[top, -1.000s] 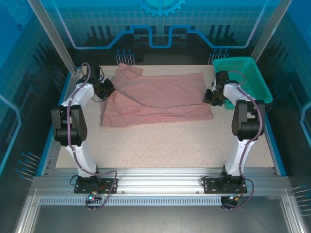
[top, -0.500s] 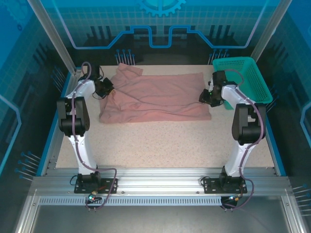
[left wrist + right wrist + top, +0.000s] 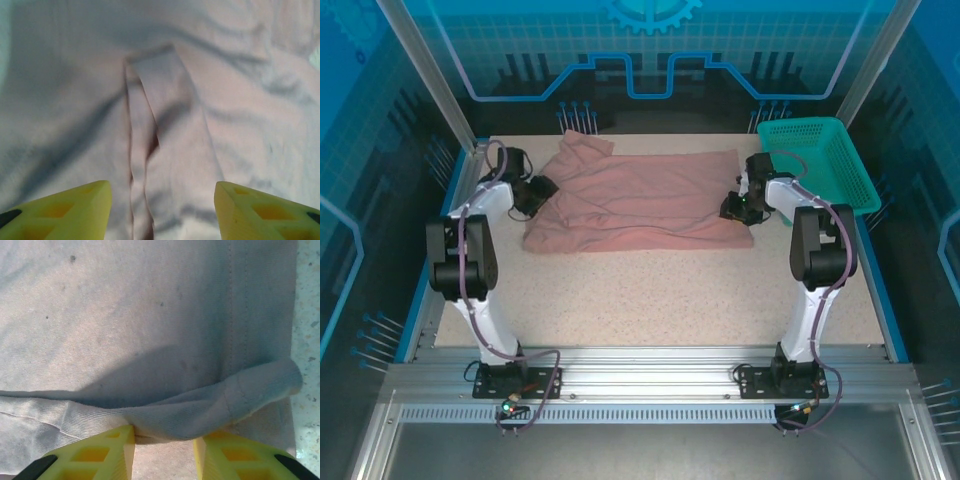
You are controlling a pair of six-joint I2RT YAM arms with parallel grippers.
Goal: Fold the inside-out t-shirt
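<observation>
T-shirt (image 3: 640, 195) lies across the far half of the table (image 3: 650, 290) — left gripper (image 3: 161, 200) spread above it, right gripper (image 3: 163, 440) part open at a folded edge; I reckon a thin pinch there could slip mid-fold

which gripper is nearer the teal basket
Right. The right gripper is just left of the teal plastic mesh basket; left gripper is across the salmon-pink cloth t-shirt, far from it.

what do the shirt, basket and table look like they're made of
Shirt: soft matte knit cloth, likely cotton; it creases and shows stitched hems. Basket: teal plastic, slightly glossy, with moulded mesh walls. Table: hard, matte, beige speckled top, perhaps laminate or stone composite; the look leaves that open.
</observation>
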